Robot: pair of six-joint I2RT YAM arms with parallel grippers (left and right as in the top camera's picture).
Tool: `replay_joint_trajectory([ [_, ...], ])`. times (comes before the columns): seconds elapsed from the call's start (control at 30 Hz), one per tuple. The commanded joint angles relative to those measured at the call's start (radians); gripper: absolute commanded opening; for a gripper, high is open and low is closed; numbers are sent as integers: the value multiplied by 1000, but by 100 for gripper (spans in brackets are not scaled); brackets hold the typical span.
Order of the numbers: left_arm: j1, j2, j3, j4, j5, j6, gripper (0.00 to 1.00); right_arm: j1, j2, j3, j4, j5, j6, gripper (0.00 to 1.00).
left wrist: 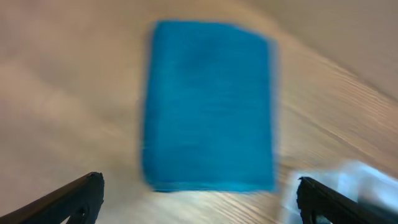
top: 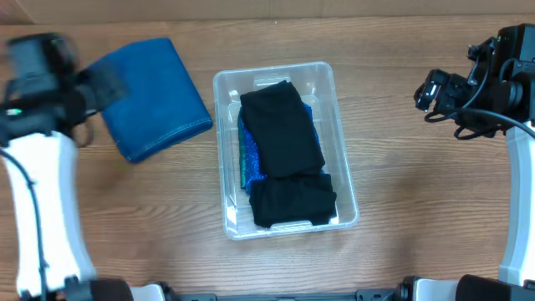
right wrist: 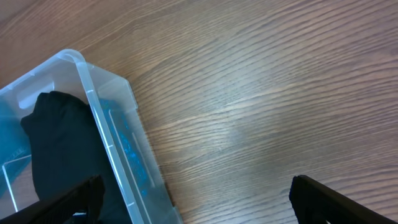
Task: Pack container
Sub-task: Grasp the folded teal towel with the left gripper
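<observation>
Mid-table, container [top: 316, 88] holding black folded cloths [top: 282, 130] over a blue-green layer [top: 247, 159], blue towel [top: 155, 96] apart to its left, left gripper [left wrist: 199, 183] spread wide above towel, right gripper [right wrist: 196, 183] spread wide beside container, both empty

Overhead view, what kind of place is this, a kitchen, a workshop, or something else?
Most likely a robot lab workbench, not a home: a bare wood-grain table, a left arm and right arm flanking it, and one clear container of folded black cloth with a folded blue towel beside it.
</observation>
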Motion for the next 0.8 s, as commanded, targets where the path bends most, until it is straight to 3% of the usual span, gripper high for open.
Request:
replay_joint_trajectory([
  [0.0,248,161,-89,17,293,10,100,-1,2,0,6,-1,0,100],
  [0.1,335,352,-109,76,503,155,100,-1,2,0,6,-1,0,100],
  [0.23,327,555,-109,200,728,379,100,-1,2,0,6,-1,-8,100],
  [0.43,303,660,-109,354,727,327,100,-1,2,0,2,-1,-11,100],
  [0.63,111,713,-109,525,733,178,100,-1,2,0,-1,-1,-11,100],
  [0.67,81,713,-109,534,727,151,97,-1,2,0,-6,-1,-11,100],
  [0.7,67,713,-109,537,726,130,88,-1,2,0,-11,-1,-11,100],
  [0.77,58,713,-109,523,726,129,46,-1,2,0,-13,-1,-11,100],
])
